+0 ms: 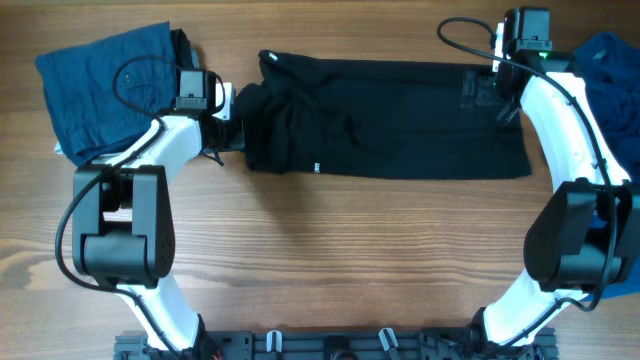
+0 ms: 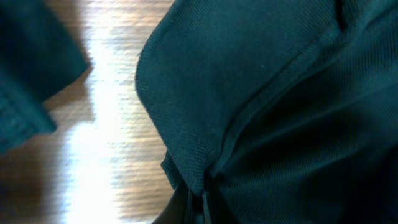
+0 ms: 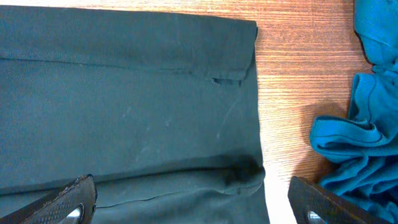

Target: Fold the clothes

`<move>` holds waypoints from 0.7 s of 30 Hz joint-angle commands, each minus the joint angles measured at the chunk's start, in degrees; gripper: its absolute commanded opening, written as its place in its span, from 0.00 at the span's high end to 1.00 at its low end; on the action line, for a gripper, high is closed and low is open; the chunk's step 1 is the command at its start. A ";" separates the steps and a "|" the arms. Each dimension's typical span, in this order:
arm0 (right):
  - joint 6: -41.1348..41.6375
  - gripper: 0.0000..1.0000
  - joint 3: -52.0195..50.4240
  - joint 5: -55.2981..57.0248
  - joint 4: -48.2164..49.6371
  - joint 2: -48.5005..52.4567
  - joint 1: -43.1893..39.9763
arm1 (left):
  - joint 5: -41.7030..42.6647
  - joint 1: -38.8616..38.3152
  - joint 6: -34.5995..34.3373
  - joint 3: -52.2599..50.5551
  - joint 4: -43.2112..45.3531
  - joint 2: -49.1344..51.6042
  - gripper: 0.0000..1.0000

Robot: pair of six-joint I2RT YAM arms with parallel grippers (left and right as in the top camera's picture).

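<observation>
Lying across the upper middle of the overhead view, the black shirt (image 1: 400,120) makes a long band on the worktop (image 1: 330,250). Its left end is bunched in folds and its right end is flat and straight. A small white mark shows near the lower edge of the bunched part.

The left gripper (image 1: 232,108) is at the left end of the shirt. In the left wrist view its fingers (image 2: 186,211) are pressed together at the bottom of the frame, clamped on a raised fold of the shirt (image 2: 280,112). Bare wood shows to the left of this fold. A dark cloth (image 2: 25,74) fills the upper left corner of that view; which garment it is cannot be told.

The right gripper (image 1: 490,95) is over the right end of the shirt, in the upper right of the overhead view. In the right wrist view its two fingers (image 3: 71,199) stand wide apart in the lower corners, with the flat shirt end between them, and they hold nothing.

A dark blue cloth (image 1: 105,90) lies in the upper left of the overhead view, near the left gripper. A bright blue cloth (image 1: 610,80) lies crumpled at the right edge, near the shirt end but apart from it, with a strip of wood between them.
</observation>
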 commanded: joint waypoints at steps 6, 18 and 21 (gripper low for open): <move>1.25 0.00 -0.09 -0.96 -1.86 0.44 0.13 | -8.61 -1.62 -5.55 -1.11 -5.42 -6.93 0.82; 2.49 0.01 0.79 -8.90 -6.38 0.42 0.13 | 3.28 -9.14 -5.07 14.40 -7.65 -15.76 0.15; 3.15 0.00 3.93 -8.94 -10.16 0.42 0.13 | 3.23 -9.14 -5.09 20.90 -7.87 -15.52 0.16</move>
